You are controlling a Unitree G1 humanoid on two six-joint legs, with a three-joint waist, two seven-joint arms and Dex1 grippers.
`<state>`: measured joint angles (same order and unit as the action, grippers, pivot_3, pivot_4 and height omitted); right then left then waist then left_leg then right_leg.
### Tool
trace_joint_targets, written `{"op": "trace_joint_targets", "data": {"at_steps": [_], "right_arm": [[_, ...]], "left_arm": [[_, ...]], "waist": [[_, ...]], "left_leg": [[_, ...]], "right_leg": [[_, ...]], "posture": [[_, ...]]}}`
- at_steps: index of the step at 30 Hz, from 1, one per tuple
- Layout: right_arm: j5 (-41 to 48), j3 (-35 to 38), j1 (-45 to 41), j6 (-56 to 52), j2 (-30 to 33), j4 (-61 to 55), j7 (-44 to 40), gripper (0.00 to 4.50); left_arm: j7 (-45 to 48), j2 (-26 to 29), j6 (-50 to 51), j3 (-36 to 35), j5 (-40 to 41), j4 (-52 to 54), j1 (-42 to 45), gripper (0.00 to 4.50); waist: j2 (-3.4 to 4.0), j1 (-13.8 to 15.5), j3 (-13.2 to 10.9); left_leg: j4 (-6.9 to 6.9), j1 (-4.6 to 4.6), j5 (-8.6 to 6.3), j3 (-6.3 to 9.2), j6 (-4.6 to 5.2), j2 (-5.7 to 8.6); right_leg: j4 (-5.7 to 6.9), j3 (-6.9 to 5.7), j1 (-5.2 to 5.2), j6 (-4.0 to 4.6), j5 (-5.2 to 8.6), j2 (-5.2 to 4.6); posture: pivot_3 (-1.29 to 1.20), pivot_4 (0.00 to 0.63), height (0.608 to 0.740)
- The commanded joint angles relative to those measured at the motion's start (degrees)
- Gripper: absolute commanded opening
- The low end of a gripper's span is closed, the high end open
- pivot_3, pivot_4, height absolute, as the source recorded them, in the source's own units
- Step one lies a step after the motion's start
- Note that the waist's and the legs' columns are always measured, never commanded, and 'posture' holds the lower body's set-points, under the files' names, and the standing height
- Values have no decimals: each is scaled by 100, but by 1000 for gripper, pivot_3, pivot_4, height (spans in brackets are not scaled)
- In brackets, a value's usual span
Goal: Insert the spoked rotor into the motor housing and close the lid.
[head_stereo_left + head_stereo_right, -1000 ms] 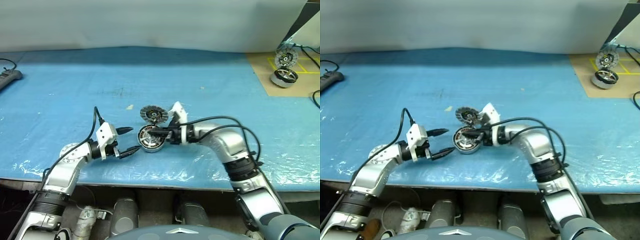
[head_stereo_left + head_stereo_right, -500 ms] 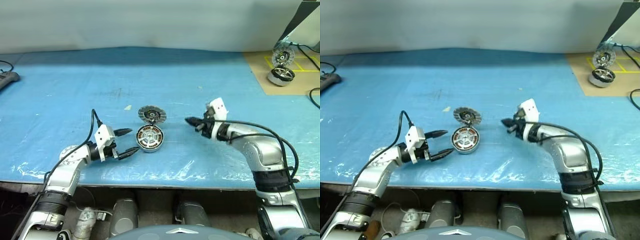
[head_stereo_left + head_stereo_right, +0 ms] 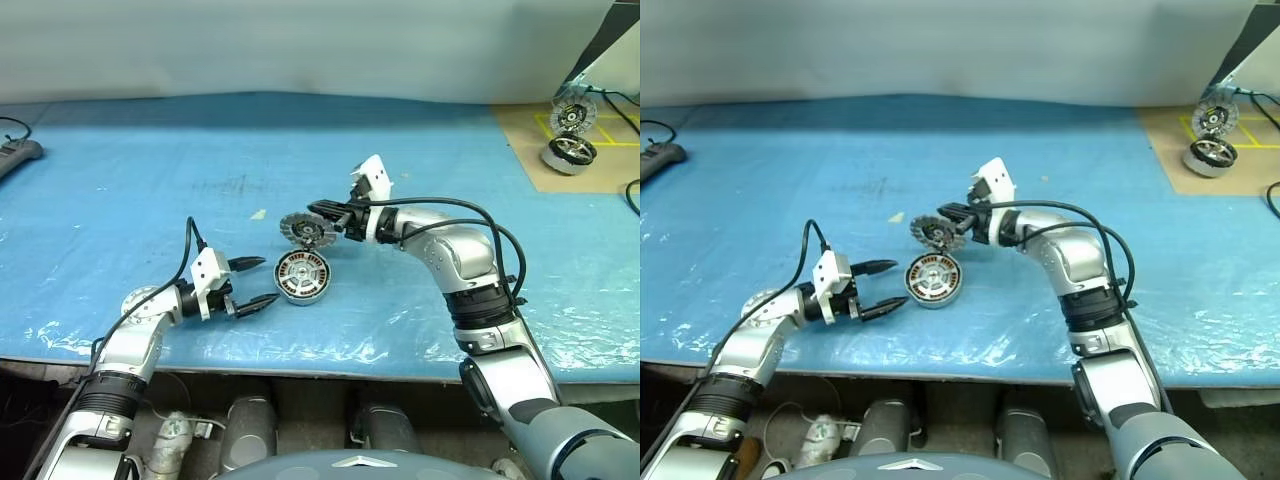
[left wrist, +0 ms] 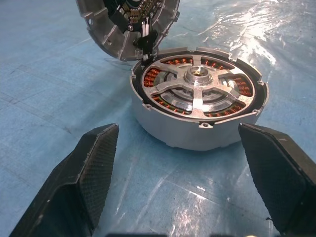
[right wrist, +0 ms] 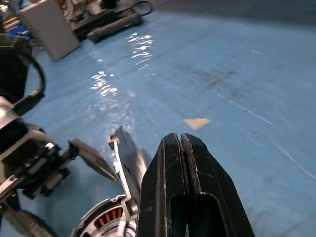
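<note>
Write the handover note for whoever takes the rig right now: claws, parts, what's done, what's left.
Left claw: open, empty, beside the motor housing, aimed at it.
Right claw: shut, empty, tips at the lid; contact unclear.
Spoked rotor: seated in the housing, over the copper windings.
Lid: propped on edge, leaning at the housing's far rim, on the blue table cover.
Done: rotor inserted.
Left: lower the lid onto the housing and close it.

Blue plastic-covered table surface (image 3: pixel 150 170), small pale scrap (image 3: pixel 259 214) on the sheet, tan board (image 3: pixel 535 150) at far right corner carrying a second motor assembly (image 3: pixel 569 155) with upright ribbed disc (image 3: pixel 573 117), black cables (image 3: pixel 630 195), dark device (image 3: pixel 18 155) at left edge
</note>
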<state>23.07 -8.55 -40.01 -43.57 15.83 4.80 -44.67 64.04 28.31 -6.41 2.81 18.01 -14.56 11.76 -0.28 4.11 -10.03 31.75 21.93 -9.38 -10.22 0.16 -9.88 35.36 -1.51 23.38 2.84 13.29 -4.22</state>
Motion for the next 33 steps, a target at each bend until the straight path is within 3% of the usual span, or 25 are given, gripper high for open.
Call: {"op": "trace_joint_targets", "data": {"at_steps": [1,12,17,24,33], "right_arm": [[213,-273,23,-74,267,-431,-684,37],[-668,-1399,914,716,598,-417,-968,37],[-668,-1321,941,777,579,-447,-935,37],[-153,-666,759,519,607,-1157,-899,37],[-293,-929,781,572,726,-1373,-1013,3054]], "left_arm": [[153,160,-27,-95,71,189,-67,4161],[423,506,50,-140,74,336,-305,4161],[446,577,56,-184,90,268,-197,4161],[394,537,144,-169,120,414,-148,4161],[331,466,195,-130,105,479,-120,4161]], "waist": [[0,0,0],[-1,-26,0],[-1,-8,0],[-1,-8,0],[-1,-10,0]], "left_leg": [[0,2,0,0,0,0],[0,-6,-1,0,2,-4],[1,-22,-11,0,18,1],[1,-10,-11,0,18,0],[0,-9,-11,0,18,-1]], "right_leg": [[-1,0,1,0,0,0],[0,0,0,0,0,1],[0,3,-18,0,1,-1],[0,3,-6,0,0,0],[0,1,-6,0,0,0]], "posture": [[0,150,740],[0,150,740],[0,150,740],[0,150,740],[0,150,740]]}}
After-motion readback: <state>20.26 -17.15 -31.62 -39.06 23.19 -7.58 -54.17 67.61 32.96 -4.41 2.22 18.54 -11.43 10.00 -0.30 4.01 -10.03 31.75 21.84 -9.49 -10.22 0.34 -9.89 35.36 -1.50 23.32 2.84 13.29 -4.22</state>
